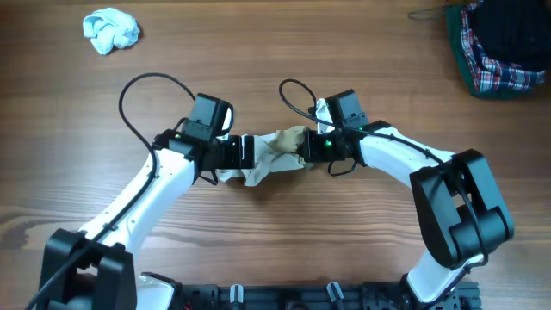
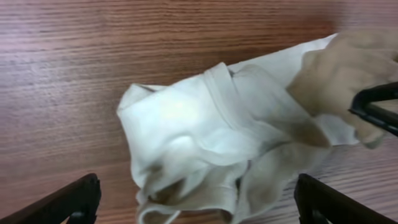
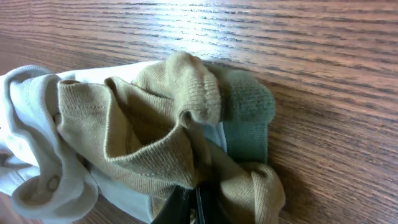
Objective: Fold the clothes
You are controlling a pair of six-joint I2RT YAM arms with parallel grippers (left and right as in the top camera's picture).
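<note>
- the clothes (image 1: pixel 271 157) are seen as a crumpled cream-white garment with a tan-olive patch, bunched mid-desk between both arms.
- the tan part is clenched in the right jaws; the left jaws are spread wide, released.
- the desk (image 1: pixel 275 60) is brown wood grain.
- a light-blue cloth wad (image 1: pixel 110 30) and plaid fabric (image 1: pixel 495 60), something dark inside, are set well apart.
</note>
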